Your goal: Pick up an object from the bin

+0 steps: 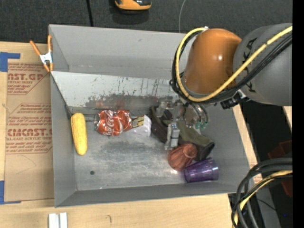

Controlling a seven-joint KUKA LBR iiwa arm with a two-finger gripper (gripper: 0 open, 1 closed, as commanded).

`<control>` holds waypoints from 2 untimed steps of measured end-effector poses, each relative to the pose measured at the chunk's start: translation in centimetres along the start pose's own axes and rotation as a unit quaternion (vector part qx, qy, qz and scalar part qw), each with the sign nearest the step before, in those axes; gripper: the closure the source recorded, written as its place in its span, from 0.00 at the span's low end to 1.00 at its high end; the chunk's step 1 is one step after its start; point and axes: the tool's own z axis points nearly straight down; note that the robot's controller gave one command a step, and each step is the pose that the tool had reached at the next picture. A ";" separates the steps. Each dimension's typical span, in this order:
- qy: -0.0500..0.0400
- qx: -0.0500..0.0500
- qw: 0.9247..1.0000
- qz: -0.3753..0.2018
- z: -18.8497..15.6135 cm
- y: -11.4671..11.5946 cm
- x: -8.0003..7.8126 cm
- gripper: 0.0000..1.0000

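My gripper (pixel 173 136) hangs low in the right half of the bin, under the arm's orange cover. Its tip is down beside a dark, blackish block (pixel 159 122) that lies just to its left. Directly below the tip sits a reddish-brown rounded thing (pixel 182 156). A purple cup (pixel 202 170) lies on its side by the bin's front right corner. A dark olive piece (pixel 203 145) rests to the right of the tip, partly under the arm.
A crushed red drinks can (pixel 113 122) lies in the middle of the bin, with a white packet (pixel 142 124) against its right side. A yellow corn cob (pixel 79 133) lies lengthwise by the left wall. The arm covers the bin's right back part.
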 end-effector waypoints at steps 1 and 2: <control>-0.004 0.000 1.000 0.000 -0.5 0.0 -0.1 0.00; -0.005 -0.001 0.998 0.056 5.3 -2.1 -0.5 0.00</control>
